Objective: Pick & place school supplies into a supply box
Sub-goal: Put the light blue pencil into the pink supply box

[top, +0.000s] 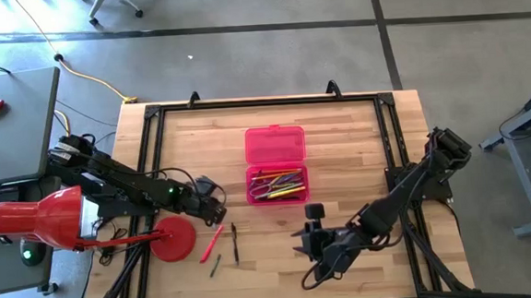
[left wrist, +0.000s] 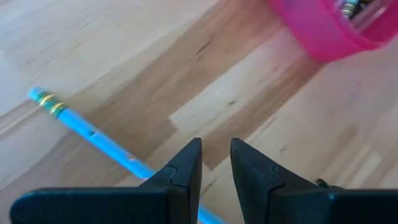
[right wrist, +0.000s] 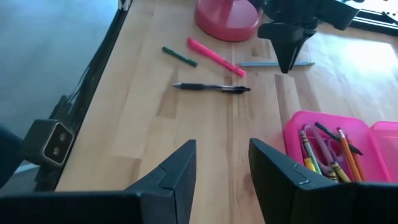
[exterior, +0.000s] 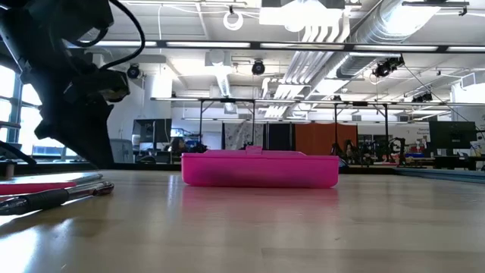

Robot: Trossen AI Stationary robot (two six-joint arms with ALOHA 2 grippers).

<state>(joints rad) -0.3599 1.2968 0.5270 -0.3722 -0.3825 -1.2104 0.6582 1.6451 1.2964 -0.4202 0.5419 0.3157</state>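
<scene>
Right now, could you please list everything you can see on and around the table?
Supply box: one, pink, lid open, table centre.
Supplies in box: several, yellow, orange and red, in the near half.
Red pen: one, near edge, left of centre.
Black pen: one, beside the red pen.
Green pencil stub: one, near edge.
Blue pencil: one, under the left claw.
Red disc: one, left of the pens.
Left claw: slightly open, over the blue pencil.
Right claw: open, right of the pens.

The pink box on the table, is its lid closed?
No, from above the pink box lies open, its empty lid half flat on the table and the other half showing pencils inside.
</scene>
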